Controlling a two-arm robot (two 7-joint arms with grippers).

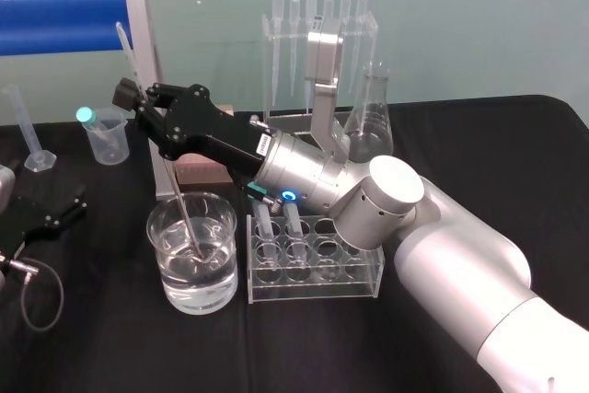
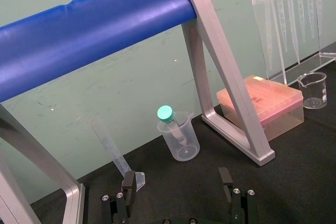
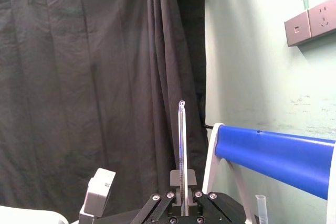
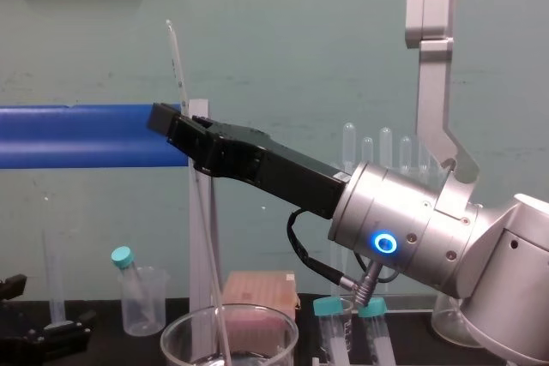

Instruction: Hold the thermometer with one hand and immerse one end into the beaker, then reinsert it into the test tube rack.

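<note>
Thermometer tilted, lower end immersed in beaker, front-centre of worktop; right gripper clamped on upper rod. Left gripper parked, jaws apart, left edge. Risk: sideways pull snaps glass against rim.

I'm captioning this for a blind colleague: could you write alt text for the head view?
The right hand holds the thermometer tilted, its lower end dipped in the water of the beaker on the black table. The test tube rack stands just right of the beaker, and the left hand lies idle at far left.
</note>
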